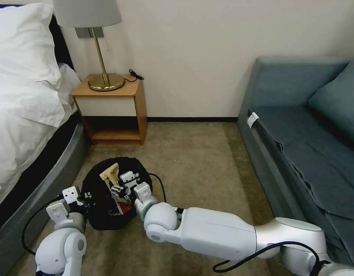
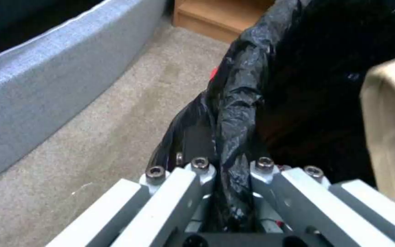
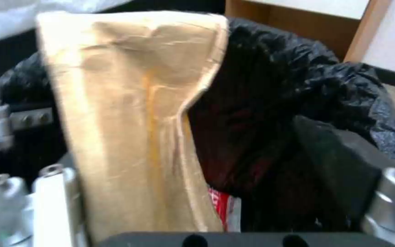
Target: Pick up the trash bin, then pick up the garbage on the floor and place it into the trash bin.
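Sat on the carpet between bed point(image 1: 27, 115) and sofa point(image 1: 111, 111): trash bin point(image 1: 104, 214), mouth tipped up. Left gripper point(image 2: 231, 171) pinched shut on its rim. Right gripper point(image 1: 127, 188) wide open over the tan paper point(image 3: 133, 113) (standing tall inside), red packet point(image 3: 223, 204) beneath.

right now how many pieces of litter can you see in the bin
2 at least. A tan crumpled paper stands up from the black-bag-lined round trash bin, between the right end effector's open fingers; a red-white crumpled packet lies deeper inside. More may be hidden.

Glossy (crinkled) plastic trash bin point(image 1: 107, 214) liner
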You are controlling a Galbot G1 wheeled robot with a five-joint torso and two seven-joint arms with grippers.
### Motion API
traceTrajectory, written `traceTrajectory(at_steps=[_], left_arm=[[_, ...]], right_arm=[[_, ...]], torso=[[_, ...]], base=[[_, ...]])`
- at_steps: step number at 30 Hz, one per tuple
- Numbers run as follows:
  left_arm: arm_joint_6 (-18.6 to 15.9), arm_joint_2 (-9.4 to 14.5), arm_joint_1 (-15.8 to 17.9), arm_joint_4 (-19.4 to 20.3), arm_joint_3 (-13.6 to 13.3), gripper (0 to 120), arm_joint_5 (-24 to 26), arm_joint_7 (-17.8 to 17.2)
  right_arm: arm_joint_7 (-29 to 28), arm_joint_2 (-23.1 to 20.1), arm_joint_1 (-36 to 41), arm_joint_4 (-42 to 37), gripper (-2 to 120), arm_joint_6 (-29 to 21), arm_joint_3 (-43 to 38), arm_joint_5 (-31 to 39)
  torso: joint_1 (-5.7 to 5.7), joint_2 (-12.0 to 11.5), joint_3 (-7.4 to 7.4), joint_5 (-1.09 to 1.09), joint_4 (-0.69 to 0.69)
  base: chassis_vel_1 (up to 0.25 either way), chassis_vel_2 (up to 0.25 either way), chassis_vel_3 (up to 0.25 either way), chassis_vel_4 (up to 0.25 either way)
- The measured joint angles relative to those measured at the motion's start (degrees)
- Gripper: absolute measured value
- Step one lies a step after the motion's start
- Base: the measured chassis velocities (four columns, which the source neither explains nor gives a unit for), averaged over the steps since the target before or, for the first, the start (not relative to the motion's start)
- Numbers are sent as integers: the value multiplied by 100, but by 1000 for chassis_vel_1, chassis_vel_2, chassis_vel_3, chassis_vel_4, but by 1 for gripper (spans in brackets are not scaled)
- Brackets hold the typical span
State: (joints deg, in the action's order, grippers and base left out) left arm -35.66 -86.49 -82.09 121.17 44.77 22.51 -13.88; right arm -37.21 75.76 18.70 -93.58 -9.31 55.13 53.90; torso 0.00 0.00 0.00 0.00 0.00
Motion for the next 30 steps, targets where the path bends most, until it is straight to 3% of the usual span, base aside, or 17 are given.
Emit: traceTrajectory(at_steps=[5, 12, 30], left_arm=[[0, -6, -21, 1, -2, 3, -8, 9], [12, -6, -20, -1, -5, 3, -15, 20], [28, 9, 68, -96, -19, 3, -15, 31]], right_arm=[[-44, -68, -316, -101, 100, -326, 159, 276], [233, -175, -814, 5, 100, -831, 408, 55], [544, -236, -1106, 191, 100, -674, 513, -1088]], torso=[[0, 0, 0, 0, 0], [0, 0, 0, 0, 1], [0, 0, 0, 0, 0]], base=[[0, 0, 0, 0], [0, 0, 0, 0], [0, 0, 0, 0]])
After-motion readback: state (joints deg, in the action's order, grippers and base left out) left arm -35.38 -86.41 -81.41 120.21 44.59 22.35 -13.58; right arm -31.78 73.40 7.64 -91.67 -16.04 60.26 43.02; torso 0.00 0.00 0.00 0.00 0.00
